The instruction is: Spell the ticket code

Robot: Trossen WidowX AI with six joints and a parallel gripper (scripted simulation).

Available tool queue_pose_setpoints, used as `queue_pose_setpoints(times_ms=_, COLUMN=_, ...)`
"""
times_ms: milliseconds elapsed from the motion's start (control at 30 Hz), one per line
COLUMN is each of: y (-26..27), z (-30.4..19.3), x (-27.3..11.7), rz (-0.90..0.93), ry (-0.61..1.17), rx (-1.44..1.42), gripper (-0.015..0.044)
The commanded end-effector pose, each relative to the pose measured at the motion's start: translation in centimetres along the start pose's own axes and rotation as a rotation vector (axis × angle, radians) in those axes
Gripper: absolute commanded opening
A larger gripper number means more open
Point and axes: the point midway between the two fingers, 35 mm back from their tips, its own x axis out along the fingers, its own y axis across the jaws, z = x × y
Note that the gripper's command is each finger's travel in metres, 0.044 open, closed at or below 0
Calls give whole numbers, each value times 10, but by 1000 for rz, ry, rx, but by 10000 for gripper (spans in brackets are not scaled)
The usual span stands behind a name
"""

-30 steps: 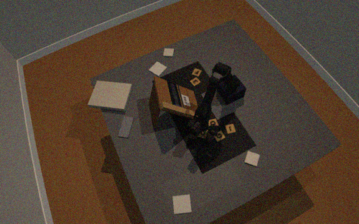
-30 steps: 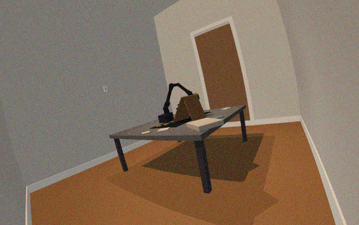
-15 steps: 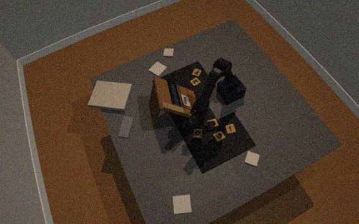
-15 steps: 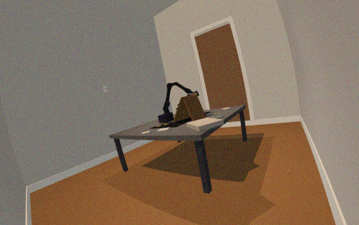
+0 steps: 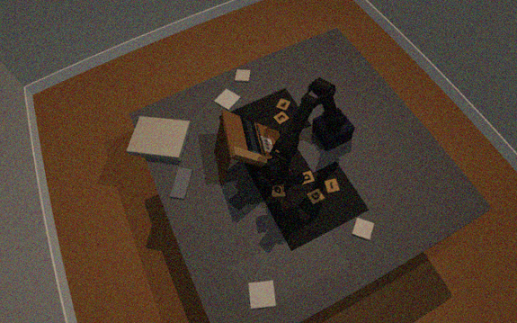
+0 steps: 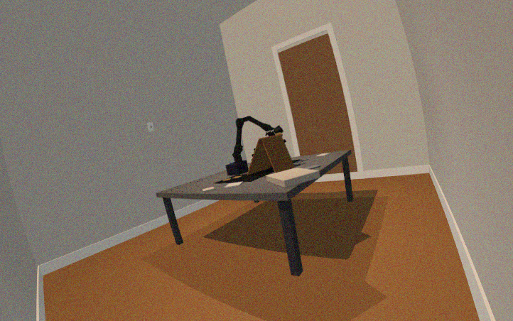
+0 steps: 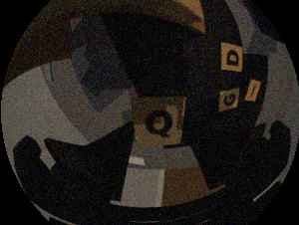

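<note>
My gripper point(image 5: 277, 186) point(image 7: 158, 123) is shut on the Q tile point(image 5: 278, 191) point(image 7: 155, 139), holding it raised beside the near end of the wooden board point(image 5: 268, 128) point(image 6: 258, 158). The Q faces the wrist camera. The board slopes up, with a dark rail point(image 5: 251, 135) across it and a white ticket point(image 5: 267, 143) on its face; the ticket's print is too small to read. On the dark mat point(image 5: 294, 237) lie the D tile point(image 5: 307, 177) point(image 7: 231, 57), G tile point(image 5: 315, 196) point(image 7: 229, 100) and I tile point(image 5: 331, 185) point(image 7: 253, 91). Two more tiles, letters unclear, lie at the mat's far end. The arm hides part of the board; rail contents are unclear.
A white box point(image 5: 158, 136) point(image 6: 293, 175) stands behind the board near the table edge, with a grey slab point(image 5: 181, 183) beside it. Several pale flat squares lie around the mat. The arm's base point(image 5: 333, 130) stands in front of the board.
</note>
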Motion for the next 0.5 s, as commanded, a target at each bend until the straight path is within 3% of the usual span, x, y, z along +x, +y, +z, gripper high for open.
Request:
queue_pose_setpoints(times_ms=0, y=11, z=-3, x=-10, rz=33, ry=37, rx=-68, gripper=0)
queue_pose_setpoints(times_ms=467, y=38, z=-5, x=-37, rz=137, ry=101, rx=-272, gripper=0)
